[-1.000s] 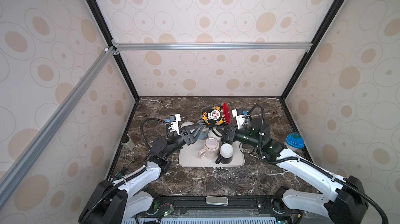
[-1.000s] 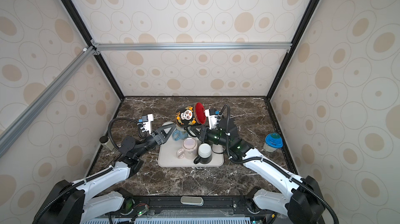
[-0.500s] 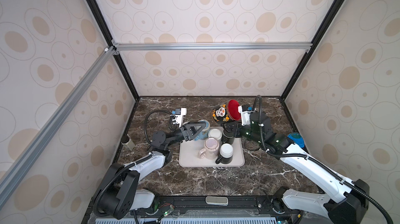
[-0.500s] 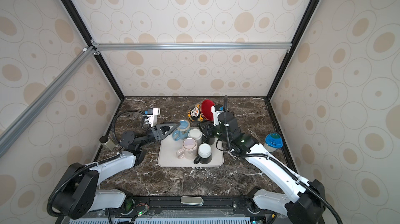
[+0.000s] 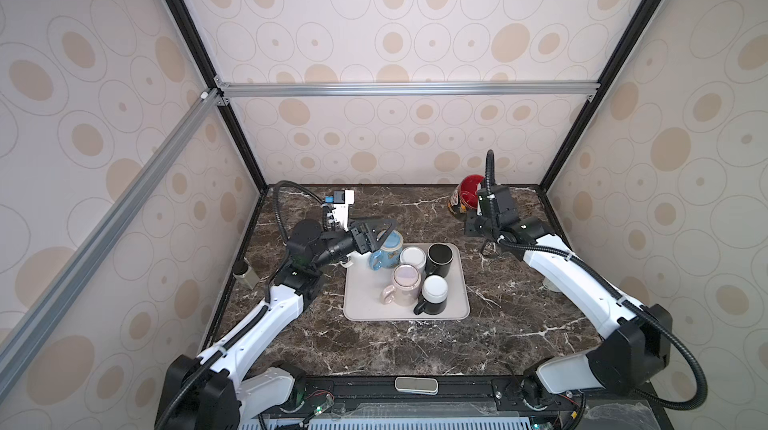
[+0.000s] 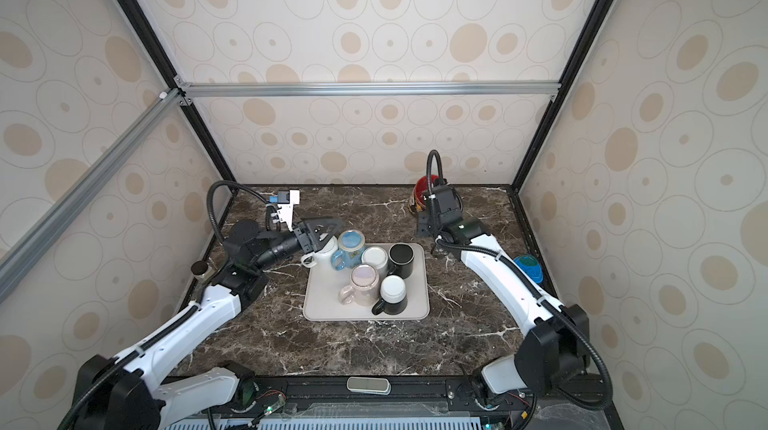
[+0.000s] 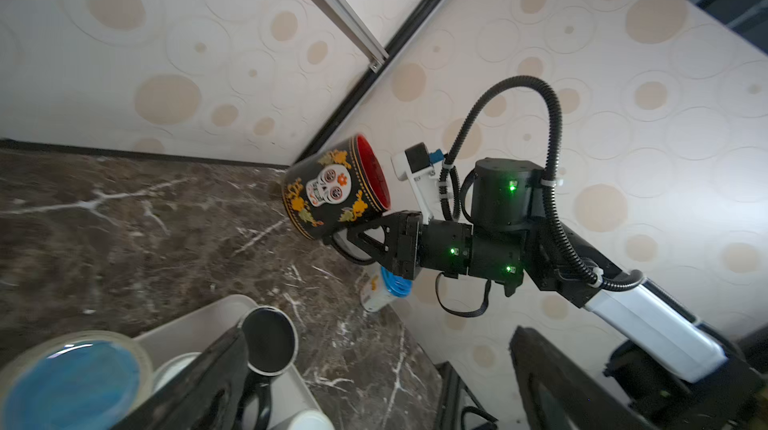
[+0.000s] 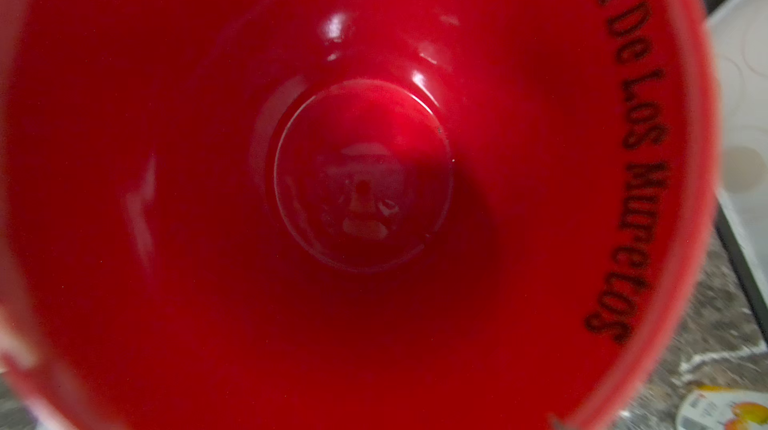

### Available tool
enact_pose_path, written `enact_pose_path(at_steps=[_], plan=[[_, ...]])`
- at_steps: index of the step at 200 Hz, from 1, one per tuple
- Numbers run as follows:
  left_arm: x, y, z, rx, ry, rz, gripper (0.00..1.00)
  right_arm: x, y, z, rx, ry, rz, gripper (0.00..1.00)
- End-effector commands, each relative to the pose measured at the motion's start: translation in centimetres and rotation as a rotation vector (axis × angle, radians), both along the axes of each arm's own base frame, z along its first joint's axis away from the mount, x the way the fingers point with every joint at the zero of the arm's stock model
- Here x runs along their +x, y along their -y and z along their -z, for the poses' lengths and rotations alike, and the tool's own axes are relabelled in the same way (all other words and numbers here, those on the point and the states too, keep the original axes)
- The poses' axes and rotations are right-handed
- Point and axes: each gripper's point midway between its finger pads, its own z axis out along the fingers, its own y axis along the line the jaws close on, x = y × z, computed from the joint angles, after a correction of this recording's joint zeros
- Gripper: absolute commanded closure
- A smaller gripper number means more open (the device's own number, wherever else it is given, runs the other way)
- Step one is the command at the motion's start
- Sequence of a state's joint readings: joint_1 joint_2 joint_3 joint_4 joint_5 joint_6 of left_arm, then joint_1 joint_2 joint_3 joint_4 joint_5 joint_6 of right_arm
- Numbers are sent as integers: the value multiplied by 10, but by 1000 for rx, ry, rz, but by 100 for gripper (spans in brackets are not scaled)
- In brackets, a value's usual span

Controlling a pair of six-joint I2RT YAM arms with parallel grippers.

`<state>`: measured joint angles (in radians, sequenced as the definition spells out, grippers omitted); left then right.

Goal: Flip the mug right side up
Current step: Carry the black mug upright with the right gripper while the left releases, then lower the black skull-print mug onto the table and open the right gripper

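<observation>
The mug (image 7: 332, 191) is black with a white skull, orange flowers and a red inside. It hangs tilted over the table's back right corner in both top views (image 5: 464, 195) (image 6: 420, 195). My right gripper (image 7: 353, 236) is shut on its handle, seen in the left wrist view. The right wrist view is filled by the mug's red inside (image 8: 361, 174), and that gripper's own fingers are hidden there. My left gripper (image 5: 382, 233) (image 6: 324, 232) stands open and empty over the tray's back left corner, high above a blue mug (image 5: 388, 247).
A beige tray (image 5: 457, 307) in mid-table holds the blue mug, an upturned white-based mug (image 5: 412, 257), an open black mug (image 5: 440, 259), a pink mug (image 5: 403, 282) and a black mug with a white base (image 5: 432, 295). A blue-lidded cup (image 6: 528, 267) stands by the right wall. A small cylinder (image 5: 245, 274) stands by the left wall.
My right arm has carried the skull mug from above the tray's back edge to the back right corner. My left gripper has risen a little over the tray's back left corner.
</observation>
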<state>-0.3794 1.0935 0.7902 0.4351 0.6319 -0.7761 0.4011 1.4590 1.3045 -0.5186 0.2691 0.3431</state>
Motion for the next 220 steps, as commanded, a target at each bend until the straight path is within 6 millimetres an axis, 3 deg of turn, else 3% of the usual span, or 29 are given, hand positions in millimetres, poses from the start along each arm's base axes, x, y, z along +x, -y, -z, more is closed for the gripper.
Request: enact_pose_path(at_steps=[1, 25, 40, 50, 53, 63, 92, 146, 220], plan=[[17, -42, 48, 265, -27, -263, 0, 25, 7, -38, 24, 124, 27, 100], [28, -75, 60, 320, -69, -453, 0, 37, 22, -17, 13, 74, 62, 100], [35, -82, 77, 406, -145, -484, 0, 45, 32, -4, 10, 37, 84, 100], [37, -81, 89, 462, -194, -465, 0, 49, 29, 5, 20, 17, 75, 100], [37, -80, 91, 472, -199, -456, 0, 53, 40, 7, 20, 13, 96, 100], [34, -74, 95, 474, -184, -420, 0, 57, 47, 15, 14, -6, 111, 100], [24, -79, 91, 457, -122, -434, 0, 68, 61, 34, -37, -45, 134, 100], [23, -79, 95, 448, -122, -428, 0, 83, 66, 68, -76, -102, 135, 100], [24, -74, 108, 429, -143, -407, 0, 94, 84, 96, -130, -152, 139, 100]])
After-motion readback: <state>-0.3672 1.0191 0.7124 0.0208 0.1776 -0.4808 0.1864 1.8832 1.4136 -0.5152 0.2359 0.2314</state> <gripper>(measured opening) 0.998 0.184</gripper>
